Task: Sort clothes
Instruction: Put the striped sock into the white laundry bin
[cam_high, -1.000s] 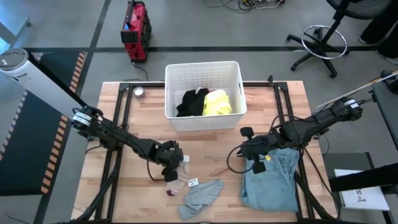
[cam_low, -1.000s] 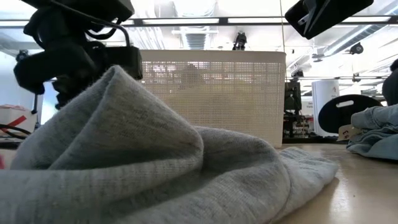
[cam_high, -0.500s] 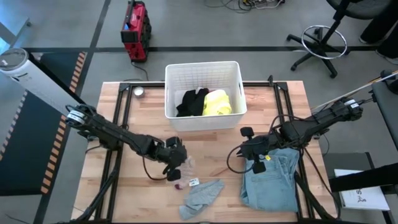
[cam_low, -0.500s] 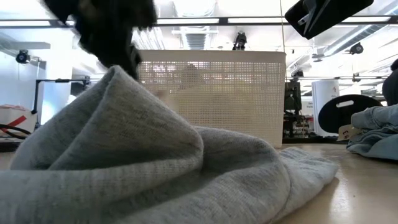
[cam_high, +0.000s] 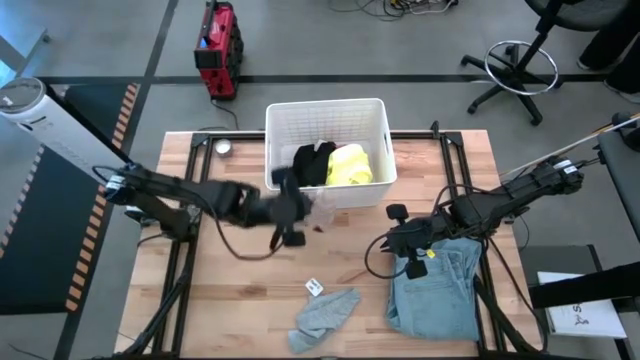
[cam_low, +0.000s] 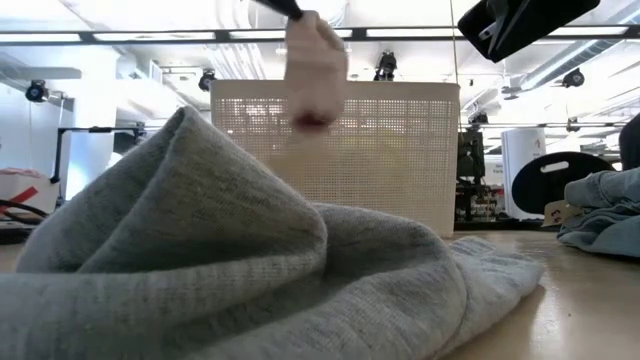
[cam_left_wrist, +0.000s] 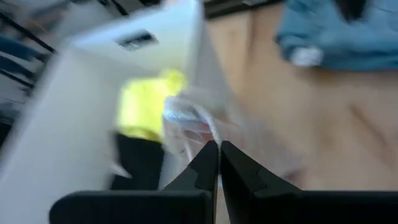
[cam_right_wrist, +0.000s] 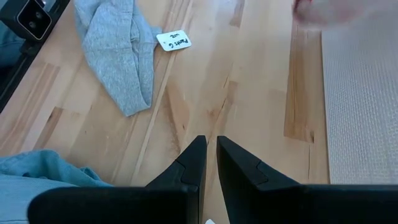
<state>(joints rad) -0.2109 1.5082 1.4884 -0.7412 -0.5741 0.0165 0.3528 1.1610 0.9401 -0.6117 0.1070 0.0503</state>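
Observation:
My left gripper (cam_high: 300, 212) is shut on a pale pink sock (cam_high: 318, 214) with a maroon toe, up in the air just before the front wall of the white basket (cam_high: 326, 103). The sock also shows in the low view (cam_low: 315, 70) and, blurred, in the left wrist view (cam_left_wrist: 186, 121). The basket holds a black piece (cam_high: 308, 165) and a bright yellow top (cam_high: 350, 165). My right gripper (cam_high: 392, 243) is shut and empty (cam_right_wrist: 210, 144), beside the light blue jeans (cam_high: 435, 290), which lie flat on the table. My left gripper pinches the sock's upper end (cam_low: 300, 25) between its two fingers. The fingers slant down from the table's left. The sock hangs below them, maroon toe (cam_low: 312, 120) lowest, lifted clear of the table.
A grey garment (cam_high: 325, 315) lies crumpled near the table's front edge and fills the low view's foreground (cam_low: 220, 260). A white tag (cam_high: 314, 287) lies on the bare wood beside it. Bare wood shows between the two grippers.
My left gripper has risen from the table's front left and swung toward the far edge and the right, up to the basket's front wall. The pale sock has gone with it and is now lifted clear of the table. The white tag has stayed on the wood.

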